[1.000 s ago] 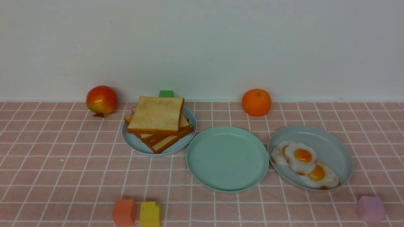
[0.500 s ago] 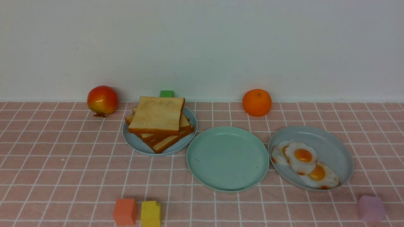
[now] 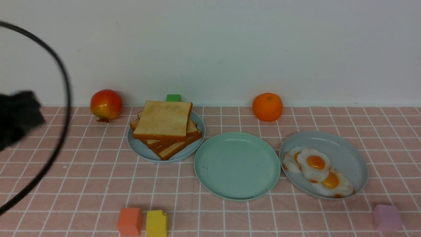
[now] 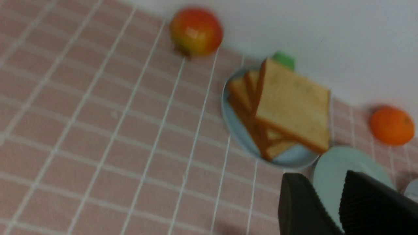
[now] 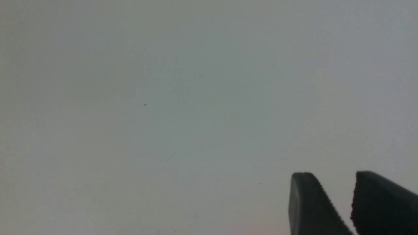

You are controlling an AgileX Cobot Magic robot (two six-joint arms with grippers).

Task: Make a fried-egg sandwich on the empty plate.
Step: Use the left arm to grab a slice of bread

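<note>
The empty plate [image 3: 236, 164] [image 4: 329, 163], mint green, lies bare at the table's middle. To its left, a pale blue plate [image 3: 144, 151] carries a stack of toast slices [image 3: 162, 126] [image 4: 290, 104]. On the right, another pale blue plate [image 3: 345, 151] holds fried eggs [image 3: 315, 163]. No fried-egg sandwich is in view. My left arm [image 3: 16, 118] is a dark blur at the far left, well away from the toast. My left gripper [image 4: 326, 178] is open with nothing between its fingers. My right gripper [image 5: 333, 176] is open and empty too, facing a plain grey surface.
A red-yellow fruit [image 3: 106, 104], a green block [image 3: 173, 97] and an orange [image 3: 267, 107] stand along the back wall. Orange [image 3: 130, 221], yellow [image 3: 156, 223] and purple [image 3: 386, 217] cubes sit near the front edge. A black cable [image 3: 64, 98] loops over the left side.
My left arm and its cable have come into the front view at the left edge. The plates, toast and eggs have not moved.
</note>
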